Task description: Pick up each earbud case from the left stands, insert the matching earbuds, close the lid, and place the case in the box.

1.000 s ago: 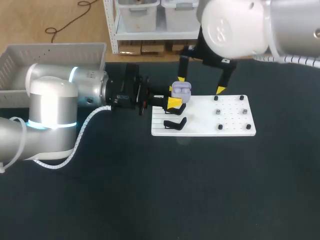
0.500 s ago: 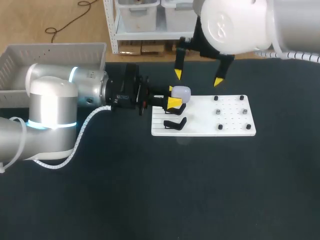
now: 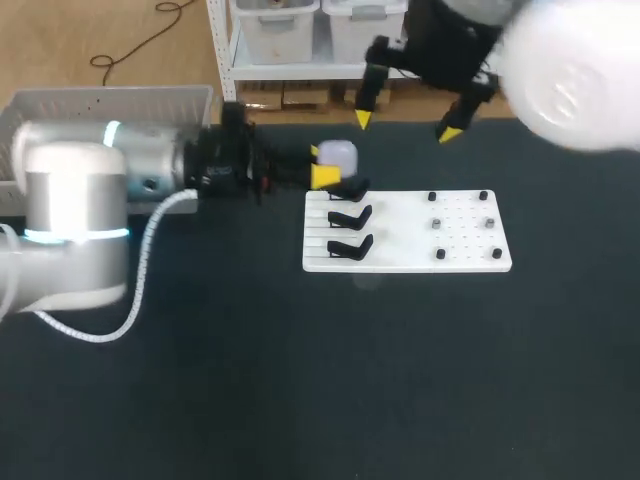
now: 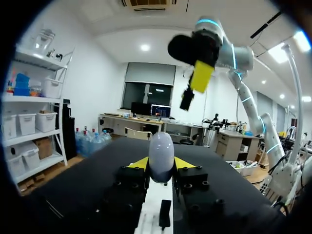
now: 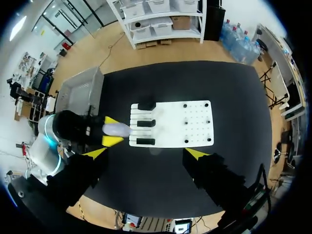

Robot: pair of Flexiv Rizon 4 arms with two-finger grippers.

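Head view: on the black table (image 3: 300, 380), the pale box (image 3: 60, 110) sits well left of the white stand board (image 3: 420, 250). The left arm (image 3: 80, 200) reaches toward the board's far-left corner, its jaws clamped on the lavender earbud case (image 3: 337, 153), whose lid is closed. The right arm (image 3: 570, 70) holds its jaws wide apart and empty beyond the board's far edge. Three black stands (image 3: 350, 215) on the board are bare. The case looks light, hard, glossy and rounded, so probably slippery. It is best pinched across its flatter sides, below the lid seam.
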